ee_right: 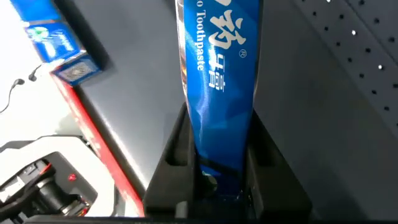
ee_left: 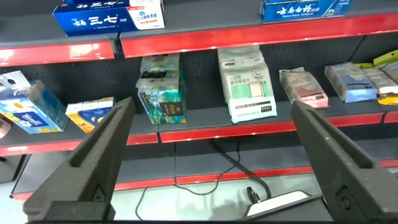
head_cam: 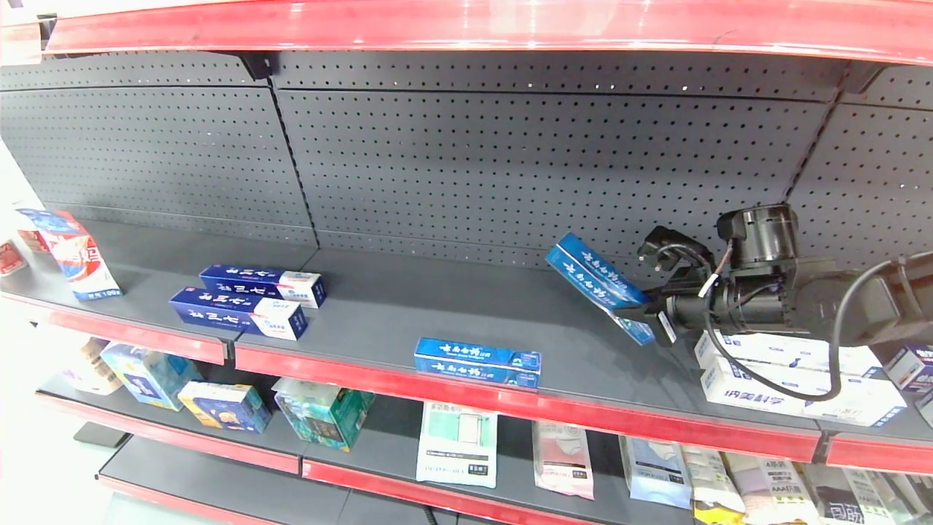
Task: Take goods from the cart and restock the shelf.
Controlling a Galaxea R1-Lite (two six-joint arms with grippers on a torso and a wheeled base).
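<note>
My right gripper (head_cam: 641,315) is shut on a blue toothpaste box (head_cam: 599,286), held tilted above the grey shelf board (head_cam: 437,306) toward its right side. The right wrist view shows the same box (ee_right: 217,81) clamped between the black fingers (ee_right: 177,149). Another blue toothpaste box (head_cam: 477,362) lies at the shelf's front edge, also seen as the box (ee_right: 53,37). Two blue-and-white boxes (head_cam: 248,297) lie further left. My left gripper (ee_left: 211,168) stands open with nothing in it, low in front of the lower shelves.
White boxes (head_cam: 794,375) are stacked on the shelf under my right arm. A red-and-blue carton (head_cam: 73,251) stands at the far left. Lower shelves hold tissue packs (head_cam: 321,412) and bagged goods (head_cam: 455,445). A cable (ee_left: 230,168) runs along the floor.
</note>
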